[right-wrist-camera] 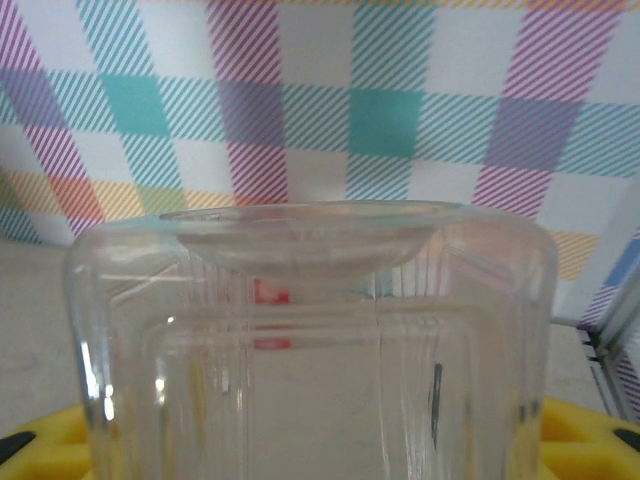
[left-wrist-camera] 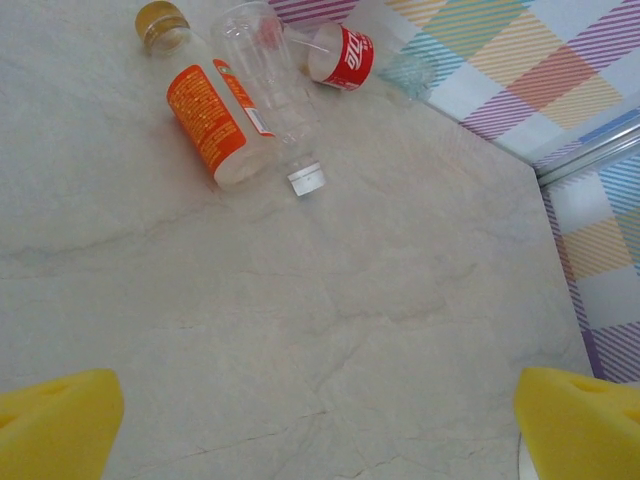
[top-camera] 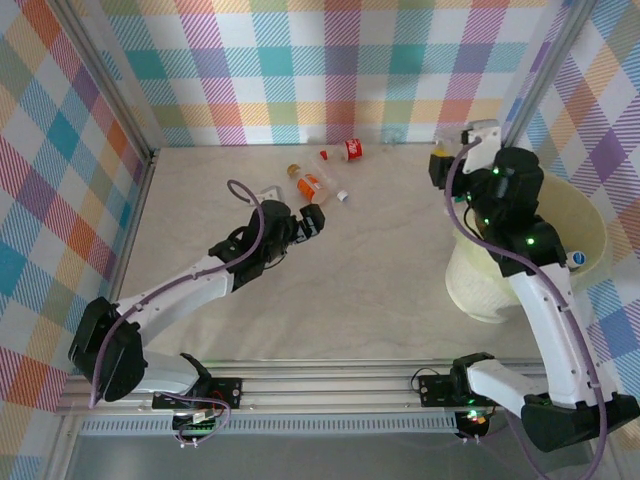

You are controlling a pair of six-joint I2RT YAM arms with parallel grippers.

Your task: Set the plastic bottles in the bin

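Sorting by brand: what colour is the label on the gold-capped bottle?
Orange; the gold-capped clear plastic bottle shows best in the left wrist view.

Lab test cell: checked cloth walls (top-camera: 300,70), aluminium rail (top-camera: 330,388), marble-look tabletop (top-camera: 380,270).

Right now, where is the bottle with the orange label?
Top view: the orange-label bottle lies near the back wall beside a clear bottle, just beyond the left gripper.
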